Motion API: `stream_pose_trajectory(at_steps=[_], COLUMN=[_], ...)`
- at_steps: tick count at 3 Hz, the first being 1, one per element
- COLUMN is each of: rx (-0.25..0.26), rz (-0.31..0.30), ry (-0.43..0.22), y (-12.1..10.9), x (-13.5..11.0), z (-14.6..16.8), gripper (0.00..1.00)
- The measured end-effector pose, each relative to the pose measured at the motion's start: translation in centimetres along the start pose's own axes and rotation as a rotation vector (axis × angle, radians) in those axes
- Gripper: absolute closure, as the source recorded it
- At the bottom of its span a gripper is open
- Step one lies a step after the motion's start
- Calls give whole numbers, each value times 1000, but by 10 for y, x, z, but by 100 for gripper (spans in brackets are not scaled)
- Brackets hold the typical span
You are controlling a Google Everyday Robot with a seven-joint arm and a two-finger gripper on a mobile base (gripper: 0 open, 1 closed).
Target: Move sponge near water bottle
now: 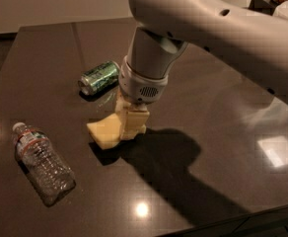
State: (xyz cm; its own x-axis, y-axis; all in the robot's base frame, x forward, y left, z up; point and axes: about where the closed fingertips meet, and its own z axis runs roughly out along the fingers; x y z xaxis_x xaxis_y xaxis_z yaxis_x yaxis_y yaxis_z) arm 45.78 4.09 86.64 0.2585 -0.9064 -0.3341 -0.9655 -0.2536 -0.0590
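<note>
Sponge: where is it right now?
In the camera view, mid-table, the sponge is held by the gripper, just in front of the green can and right of the water bottle.

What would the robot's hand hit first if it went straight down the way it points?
The hand points down at the table, shut on the sponge. Nothing else lies under it, so the sponge would probably press onto the table first. How high it hangs is unclear.
</note>
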Motion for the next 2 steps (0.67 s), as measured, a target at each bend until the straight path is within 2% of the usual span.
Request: stream_pose_trajectory(at_steps=[2], rx=[-21], rz=[-16], ry=[-17], y=[9], x=[-16], z=[11], gripper=[36])
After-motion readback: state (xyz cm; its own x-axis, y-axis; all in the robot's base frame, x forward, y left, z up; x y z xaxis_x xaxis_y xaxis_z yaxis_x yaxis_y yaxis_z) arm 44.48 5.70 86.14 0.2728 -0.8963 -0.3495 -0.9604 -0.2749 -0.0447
